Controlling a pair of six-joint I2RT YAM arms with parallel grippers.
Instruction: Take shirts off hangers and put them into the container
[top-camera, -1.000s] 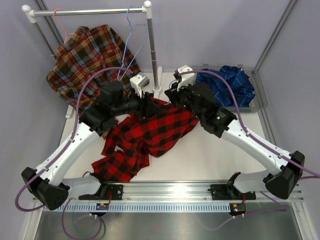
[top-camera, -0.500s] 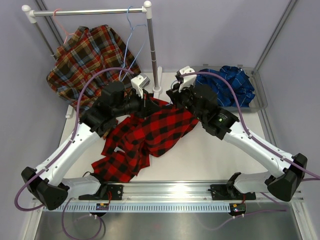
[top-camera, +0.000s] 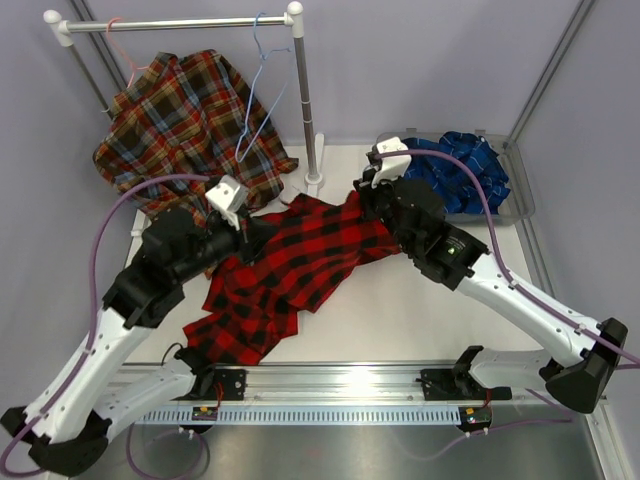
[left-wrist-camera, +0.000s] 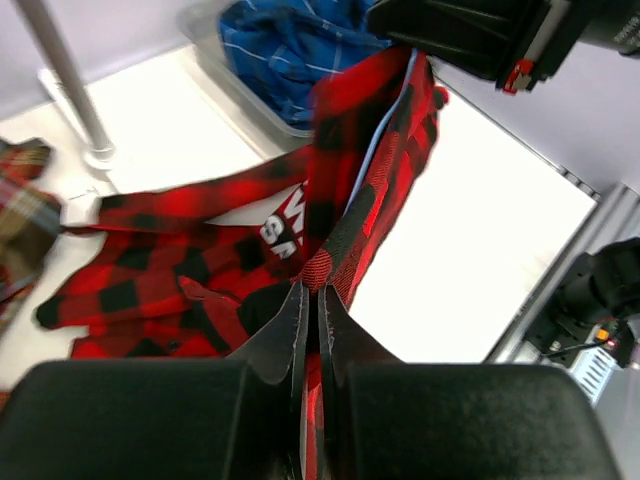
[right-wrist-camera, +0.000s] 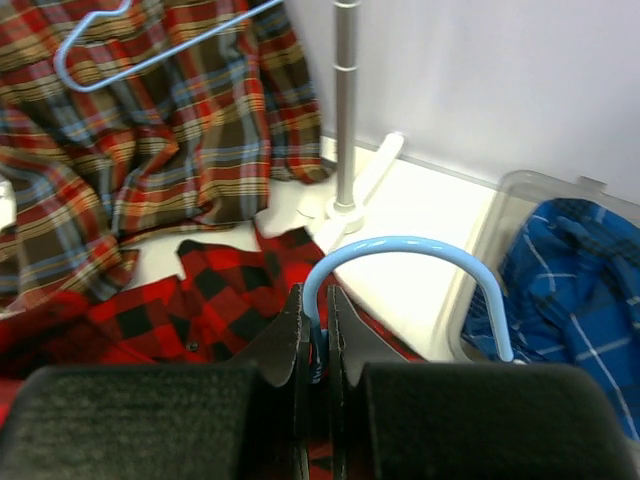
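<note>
The red-and-black shirt (top-camera: 300, 262) is held up above the table between my arms. My left gripper (top-camera: 262, 228) (left-wrist-camera: 310, 292) is shut on a fold of its cloth. My right gripper (top-camera: 366, 196) (right-wrist-camera: 316, 295) is shut on the neck of a light blue hanger (right-wrist-camera: 400, 248), whose wire still runs inside the raised collar of that shirt (left-wrist-camera: 372, 120). The blue shirt (top-camera: 462, 168) lies in the clear container (top-camera: 522, 205) at the back right. The brown plaid shirt (top-camera: 185, 120) hangs at the back left, with a second light blue hanger (top-camera: 262, 90) and a pink hanger (top-camera: 120, 50) on the rack.
The rack's steel upright (top-camera: 305, 100) and white foot (top-camera: 316, 178) stand just behind the red shirt, close to both grippers. Its top bar (top-camera: 180, 22) spans the back left. A metal rail (top-camera: 340, 385) runs along the near edge.
My left gripper has shut on the red shirt and pulled back to the left and nearer. My right gripper moved a little right, towards the container, with the hanger. The shirt is drawn out between them.
</note>
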